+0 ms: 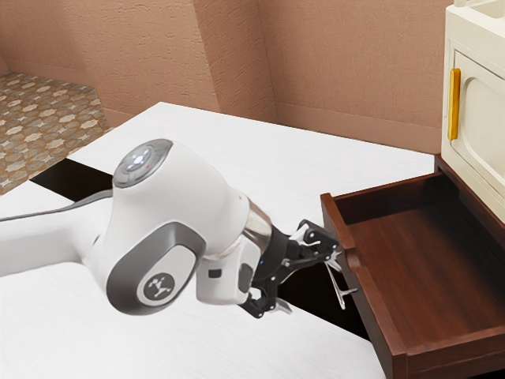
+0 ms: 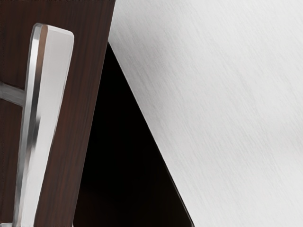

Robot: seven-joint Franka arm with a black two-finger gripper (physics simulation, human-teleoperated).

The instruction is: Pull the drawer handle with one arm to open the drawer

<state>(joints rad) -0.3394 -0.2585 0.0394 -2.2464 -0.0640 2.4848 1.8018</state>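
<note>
Drawer Out, Claw Unclasped at the Handle

Nearest the camera in the exterior view, the white arm (image 1: 162, 217) reaches across to the drawer front, its gripper (image 1: 311, 281) low over the table (image 1: 245, 146). The two fingers stand well apart—wide open, by the look of it—and are not clamped together on anything. The silver handle (image 2: 51, 90) is on the dark wooden drawer front, just beside the upper finger; whether that finger touches it is hard to tell, since they overlap there.

Beyond the handle, the drawer (image 1: 430, 268) stands plainly open, its bare brown floor showing. Farther back, a cream cabinet (image 1: 484, 83) with a gold handle (image 1: 454, 104) rises behind it.

The step in hand looks like the finish of the pull, with the drawer open as the task asks. If that opening is enough, the next move is to back the gripper gently off the handle without hooking it or nudging the drawer inward. Should more travel be wanted, the fingers would need to straddle the bar and close first—then draw straight out, away from the cabinet.
</note>
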